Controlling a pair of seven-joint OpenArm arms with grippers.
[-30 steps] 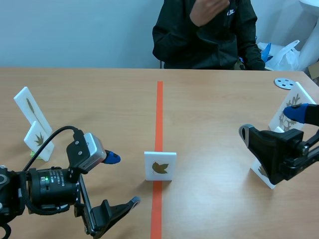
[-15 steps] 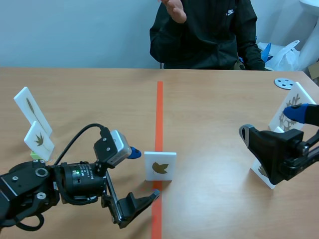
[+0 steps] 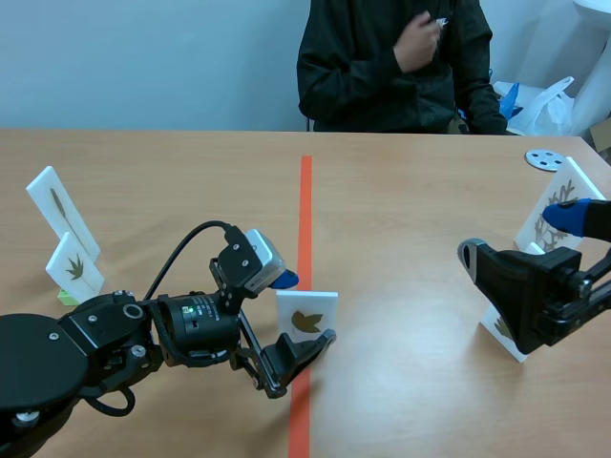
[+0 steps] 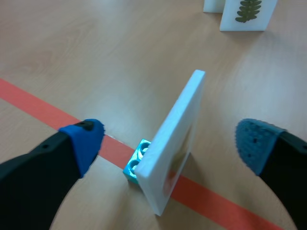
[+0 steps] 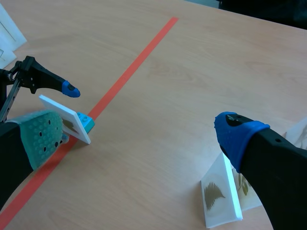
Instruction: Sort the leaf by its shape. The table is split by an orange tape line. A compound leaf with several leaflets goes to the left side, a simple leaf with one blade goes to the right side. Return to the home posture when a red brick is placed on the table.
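Wooden table [image 3: 430, 191] filled the view, split by an orange tape line [image 3: 305, 200], with a person [image 3: 391, 67] seated across it. Left gripper [image 3: 305, 310] straddled the white leaf card [image 3: 307, 322] standing on the line, its fingers apart on either side and not yet clamped. Right gripper [image 3: 516, 237] hung spread wide, holding nothing, beside the right-side cards [image 3: 563, 205]. Left-side cards [image 3: 59, 205] stood well apart. Sorting looked partly done: this card was unplaced, and no red brick showed.

Wooden table [image 3: 191, 181] before a pale blue wall [image 3: 143, 57].
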